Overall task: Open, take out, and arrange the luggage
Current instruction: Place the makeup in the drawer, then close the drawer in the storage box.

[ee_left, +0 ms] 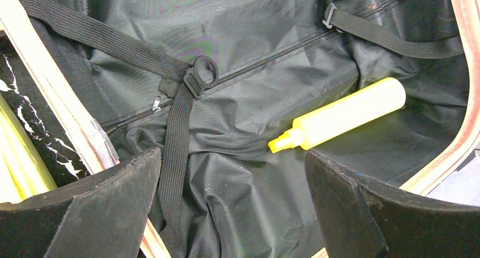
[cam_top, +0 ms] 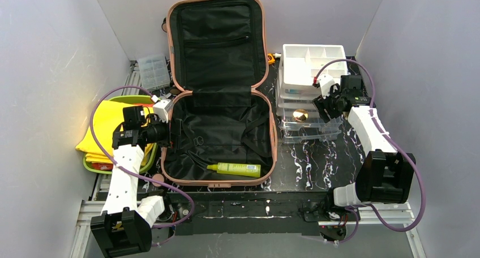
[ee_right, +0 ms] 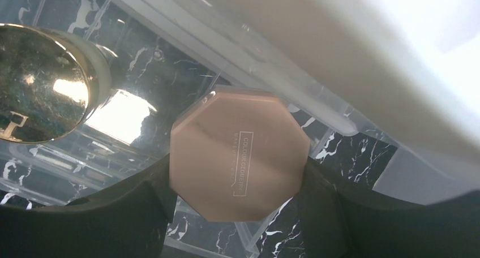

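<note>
Right gripper point(ee_right: 238, 181) jaws clamp a rose-gold octagonal compact point(ee_right: 240, 150) over clear plastic organizer trays point(ee_right: 51, 162), beside a round gold lid point(ee_right: 34, 94). Left gripper point(ee_left: 233, 207) jaws gape wide over the open salmon-pink hard-shell suitcase point(cam_top: 226, 108) at the table's centre. A yellow-green bottle point(ee_left: 345, 114) lies on its black lining.

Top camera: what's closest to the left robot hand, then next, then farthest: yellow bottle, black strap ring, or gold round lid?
From the left gripper:
1. Black strap ring, right beside it.
2. Yellow bottle, at the luggage's near edge.
3. Gold round lid, outside on the right.
</note>
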`<state>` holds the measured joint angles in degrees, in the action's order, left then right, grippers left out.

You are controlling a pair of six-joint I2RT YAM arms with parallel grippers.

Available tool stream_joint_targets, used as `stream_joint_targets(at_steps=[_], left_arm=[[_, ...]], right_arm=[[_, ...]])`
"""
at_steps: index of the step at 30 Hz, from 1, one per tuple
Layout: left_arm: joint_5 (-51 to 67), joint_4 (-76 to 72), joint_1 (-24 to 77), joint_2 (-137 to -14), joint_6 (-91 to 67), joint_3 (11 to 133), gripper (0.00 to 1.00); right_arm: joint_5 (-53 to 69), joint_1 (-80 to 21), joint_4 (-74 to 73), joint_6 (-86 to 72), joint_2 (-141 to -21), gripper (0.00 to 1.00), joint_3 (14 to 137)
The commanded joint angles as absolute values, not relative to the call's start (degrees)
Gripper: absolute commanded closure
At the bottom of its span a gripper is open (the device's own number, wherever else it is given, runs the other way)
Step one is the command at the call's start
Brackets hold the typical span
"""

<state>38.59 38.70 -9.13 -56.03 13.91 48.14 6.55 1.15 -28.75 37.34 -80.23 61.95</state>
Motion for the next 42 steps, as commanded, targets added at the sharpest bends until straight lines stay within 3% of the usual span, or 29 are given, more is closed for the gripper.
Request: stream_joint_targets(at_steps=[1, 7, 14, 21, 28, 32, 35, 39, 42], left_arm=[[40.4, 40.2, -9.6, -55.6, 14.6, 48.3, 0.02], [41.2, 40.0, -9.6, -56.5, 14.4, 49.3, 0.02], [41.7, 39.4, -9.6, -60.7, 14.6, 56.1, 0.02], [40.9, 40.1, -6.5, -72.0, 10.4, 72.9, 0.02], [32.3, 37.7, 6.3, -84.0, 4.2, 93.0, 0.02], [28.1, 36.8, 12.5, -96.3, -3.9, 110.5, 0.02], [32.0, 35.6, 15.4, -108.5, -9.4, 126.1, 0.02], [34.1, 28.5, 20.3, -120.5, -14.0, 141.9, 0.02], [34.7, 12.4, 22.8, -123.3, -19.9, 137.8, 0.02]], right_arm=[[6.1, 1.4, -24.2, 35.8, -80.3, 0.59, 61.3], [6.2, 1.5, -24.7, 35.9, -79.9, 0.34, 61.3], [6.5, 1.6, -26.1, 37.0, -78.8, 0.18, 62.7], [8.1, 1.7, -27.1, 37.1, -79.5, 0.11, 63.3], [10.4, 1.9, -29.9, 37.6, -78.2, 0.09, 65.3], [16.3, 2.1, -36.1, 41.6, -74.0, 0.08, 69.7], [22.2, 2.1, -40.1, 50.4, -68.8, 0.03, 69.0], [28.0, 2.1, -40.0, 59.9, -61.3, 0.02, 62.0], [32.1, 2.2, -43.6, 64.5, -60.0, 0.02, 60.2]])
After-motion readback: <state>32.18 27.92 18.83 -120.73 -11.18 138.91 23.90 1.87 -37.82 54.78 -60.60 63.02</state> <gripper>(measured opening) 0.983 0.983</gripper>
